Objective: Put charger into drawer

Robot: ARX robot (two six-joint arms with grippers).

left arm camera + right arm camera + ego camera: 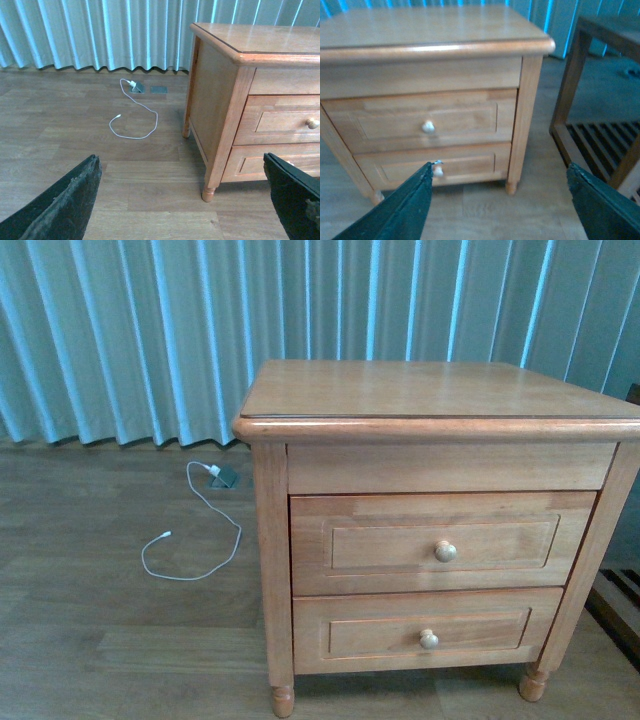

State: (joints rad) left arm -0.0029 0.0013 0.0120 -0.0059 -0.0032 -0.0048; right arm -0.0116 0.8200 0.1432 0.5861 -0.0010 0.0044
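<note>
The charger is in view in the front and left wrist frames. The drawer (440,540), the upper of two in a wooden nightstand (430,390), is closed, with a round pale knob (445,551) at its middle. It also shows in the left wrist view as the drawer (282,120) and in the right wrist view as the drawer (420,120). My left gripper (180,165) hangs open over the wood floor, off the nightstand's left front leg. In front of the nightstand's right side, my right gripper (499,172) is open and holds nothing. Neither arm shows in the front view.
A thin white cable (213,470) (131,83) lies looped on the floor left of the nightstand, near a floor socket (225,478). The shallower lower drawer (425,632) is closed. A slatted wooden piece (600,140) stands right of the nightstand. Curtains (130,330) hang behind.
</note>
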